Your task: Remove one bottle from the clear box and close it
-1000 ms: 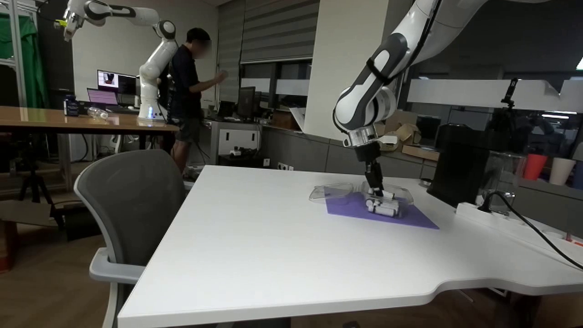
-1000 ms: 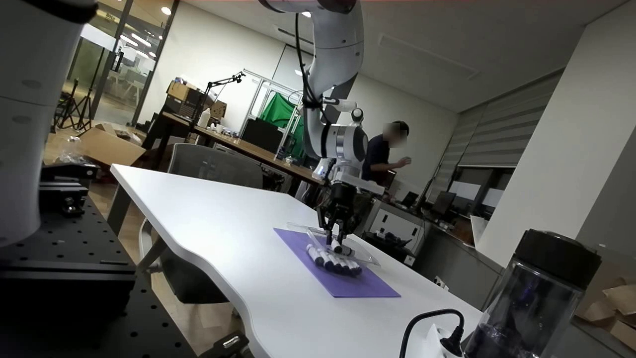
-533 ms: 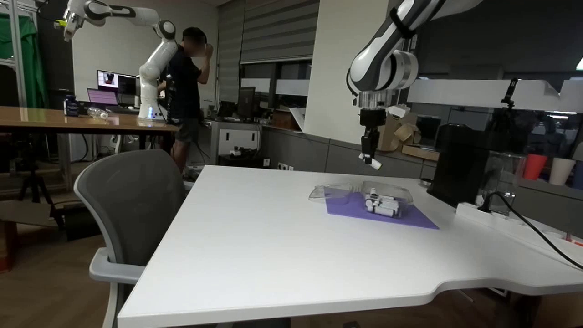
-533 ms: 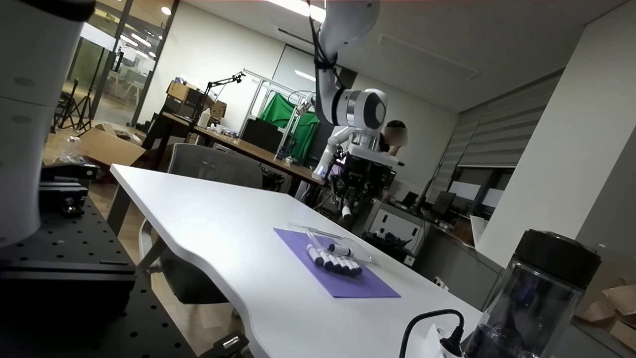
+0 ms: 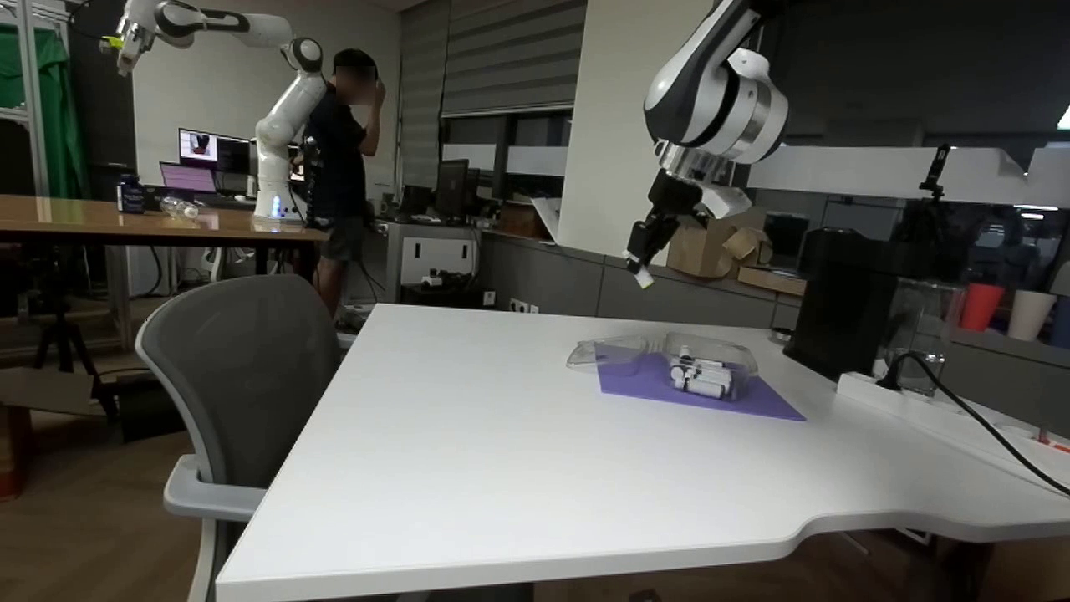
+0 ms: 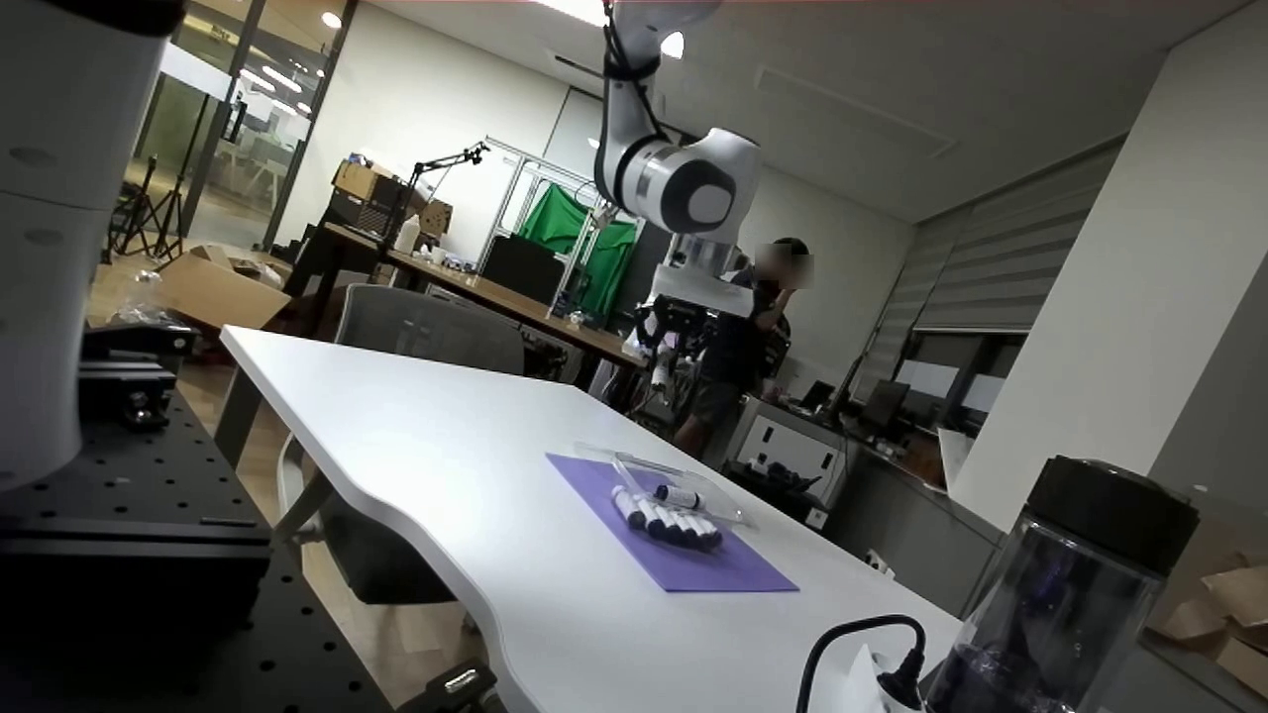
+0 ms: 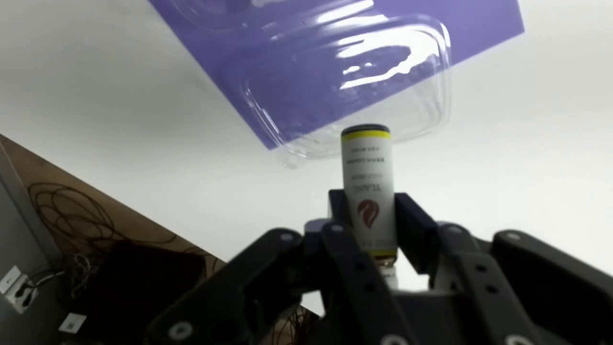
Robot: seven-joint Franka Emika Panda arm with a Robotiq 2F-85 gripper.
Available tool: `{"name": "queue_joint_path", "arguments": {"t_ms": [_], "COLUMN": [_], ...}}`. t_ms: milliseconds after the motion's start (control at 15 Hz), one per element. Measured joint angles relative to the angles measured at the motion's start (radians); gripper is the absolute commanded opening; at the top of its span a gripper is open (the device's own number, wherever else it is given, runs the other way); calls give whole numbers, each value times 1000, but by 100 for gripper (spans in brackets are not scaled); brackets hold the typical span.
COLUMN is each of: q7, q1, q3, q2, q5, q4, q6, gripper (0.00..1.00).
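My gripper (image 5: 639,256) is shut on one small white bottle (image 7: 368,182), raised well above the table. The bottle shows a yellow band and a red drop mark, and sticks out past the fingertips (image 7: 371,203). In an exterior view the gripper (image 6: 662,355) holds the bottle (image 6: 661,375) pointing down. The clear box (image 5: 742,351) stands open on the purple mat, with its lid (image 5: 585,354) folded out beside it. Several bottles (image 6: 666,521) with dark caps lie in the box, one across the others. The wrist view shows an empty clear half (image 7: 287,100); the bottles there are out of view.
The purple mat (image 5: 639,386) lies on the white table (image 5: 501,451). A power strip (image 5: 919,418) with a black cable, a clear jar (image 5: 919,322) and a dark container (image 5: 840,309) stand along one side. A chair (image 5: 242,376) is at another edge. A person (image 5: 338,159) stands behind.
A second ago the gripper was down in the box. It has lifted a bottle out, moved up and toward the lid side, and tilted. The box, lid and other bottles stay put.
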Motion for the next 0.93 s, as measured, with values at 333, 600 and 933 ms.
{"name": "queue_joint_path", "arguments": {"t_ms": [333,600,933], "q7": [-16,-17,-17], "q1": [4,-5,-2], "q3": [97,97,96], "q2": [20,20,25], "q5": [47,47,37], "q4": [-55,-55,-56], "q6": [96,99,127], "gripper": [29,29,7]}}
